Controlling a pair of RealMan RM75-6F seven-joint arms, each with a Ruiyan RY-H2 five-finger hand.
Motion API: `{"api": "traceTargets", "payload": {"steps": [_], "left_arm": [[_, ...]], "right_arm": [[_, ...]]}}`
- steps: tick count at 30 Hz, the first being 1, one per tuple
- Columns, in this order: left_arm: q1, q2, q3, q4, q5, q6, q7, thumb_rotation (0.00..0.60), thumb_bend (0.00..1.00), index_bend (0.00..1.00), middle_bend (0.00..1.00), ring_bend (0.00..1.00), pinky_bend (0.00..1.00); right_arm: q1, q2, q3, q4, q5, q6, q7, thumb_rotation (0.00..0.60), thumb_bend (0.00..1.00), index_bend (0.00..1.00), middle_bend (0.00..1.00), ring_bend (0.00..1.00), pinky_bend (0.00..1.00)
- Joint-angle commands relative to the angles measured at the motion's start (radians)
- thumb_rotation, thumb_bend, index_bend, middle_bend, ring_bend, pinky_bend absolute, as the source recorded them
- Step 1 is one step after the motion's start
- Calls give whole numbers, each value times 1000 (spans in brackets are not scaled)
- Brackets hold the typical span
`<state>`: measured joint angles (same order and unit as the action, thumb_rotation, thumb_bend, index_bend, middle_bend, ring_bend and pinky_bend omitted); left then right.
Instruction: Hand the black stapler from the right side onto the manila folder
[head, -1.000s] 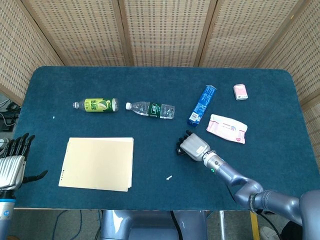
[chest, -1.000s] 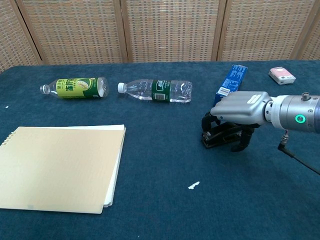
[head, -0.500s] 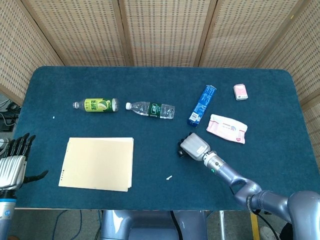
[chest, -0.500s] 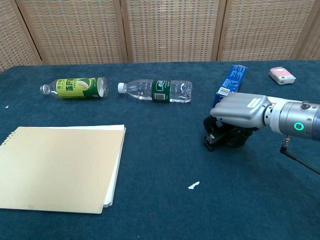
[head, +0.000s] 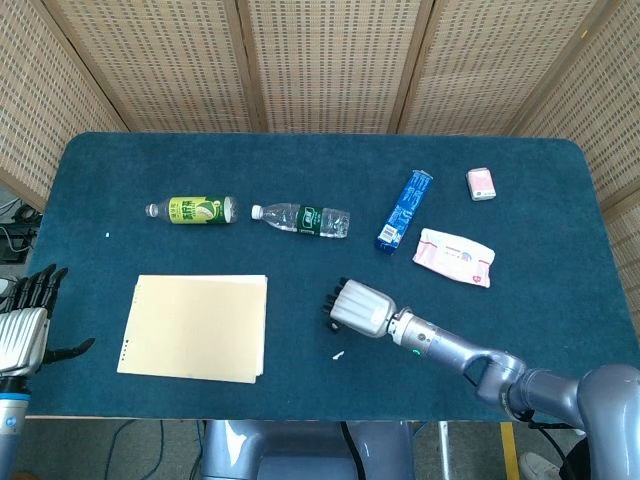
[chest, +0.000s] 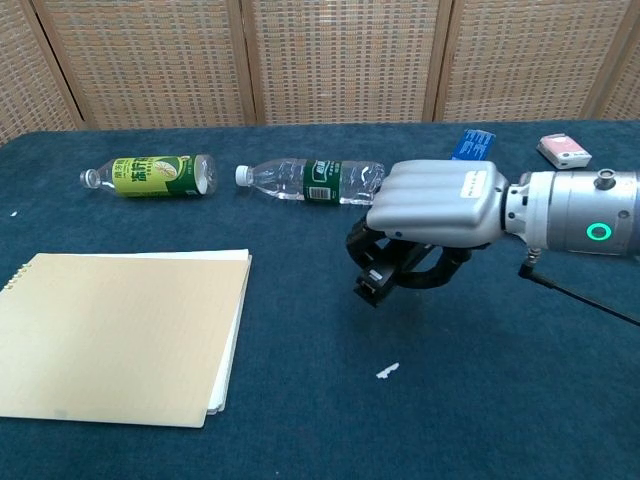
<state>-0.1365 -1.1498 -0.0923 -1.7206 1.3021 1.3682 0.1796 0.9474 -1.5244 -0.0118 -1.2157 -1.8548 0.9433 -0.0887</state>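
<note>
My right hand (head: 358, 306) (chest: 432, 208) grips the black stapler (chest: 382, 268), which hangs under its palm above the blue table, tilted; in the head view the hand mostly hides it. The manila folder (head: 196, 326) (chest: 113, 332) lies flat at the front left, well to the left of the stapler. Past the table's left edge my left hand (head: 27, 327) waits with its fingers spread, holding nothing; only the head view shows it.
A green-label bottle (head: 190, 210) and a clear bottle (head: 300, 217) lie behind the folder. A blue box (head: 404, 208), a pink-white wipes pack (head: 455, 256) and a small pink box (head: 481, 183) sit at the back right. A white scrap (head: 338, 354) lies below the right hand.
My right hand closed on the stapler, lifted it off the table and carried it left toward the folder. The left hand stayed put.
</note>
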Motion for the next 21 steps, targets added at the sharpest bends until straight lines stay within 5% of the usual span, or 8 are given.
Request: {"api": "traceTargets", "payload": {"steps": [1,10,21], "left_arm": [[-2,8,-6,3,-14,-8,-16,600,0,0,0,0,0],[-14,19,-19,20,-65,-48,-45,600,0,0,0,0,0],[-22,38,-28,35,-99,-79,-87,600,0,0,0,0,0]], "right_arm": [[79,20,-7,-53,-59,-44,6,600,742,603,606,583,550],[239,-27,-47,-38,-215,-41,99,600,742,602,609,586,560],[334,-126,-53,47,-219,-108,122,600,741,602,610,586,560]]}}
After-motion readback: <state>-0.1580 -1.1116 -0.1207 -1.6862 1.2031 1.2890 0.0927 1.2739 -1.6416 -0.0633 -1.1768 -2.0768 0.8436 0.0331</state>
